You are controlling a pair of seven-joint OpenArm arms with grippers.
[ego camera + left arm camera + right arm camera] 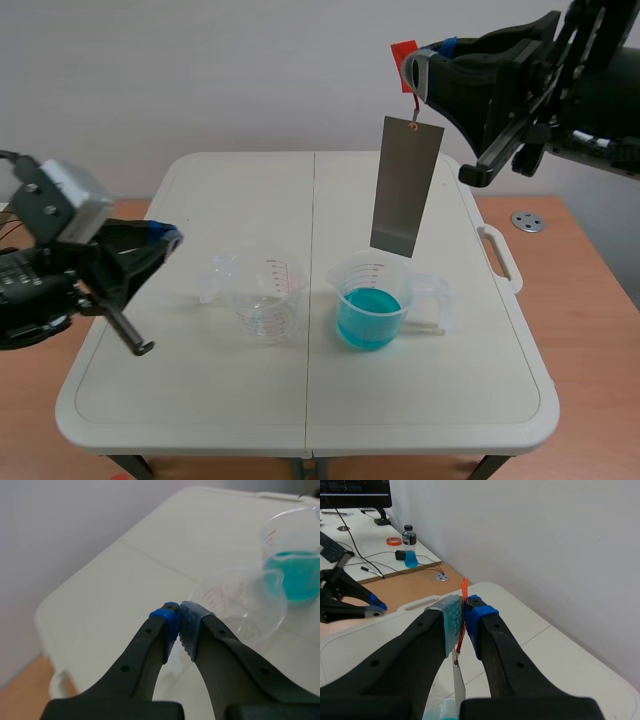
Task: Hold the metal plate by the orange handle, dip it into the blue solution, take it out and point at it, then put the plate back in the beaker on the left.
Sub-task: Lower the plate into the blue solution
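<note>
While the right gripper (pixel 413 73) clamps its orange handle (pixel 404 52), the grey metal plate (pixel 406 186) hangs, lower edge just above the clear blue-solution beaker (pixel 372 300); left gripper (pixel 179 616) closed, empty

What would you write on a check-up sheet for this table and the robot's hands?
Surface: white table.
Job's things: metal plate hangs by its orange handle above the blue beaker; clear beaker beside it, no plate inside.
Clutter: metal disc on the wooden desk; bottle and tape roll on a far desk.
Hands: right hand shut on the handle; left hand shut, empty.
Cables: wires on the far desk.
Surroundings: white wall.
</note>
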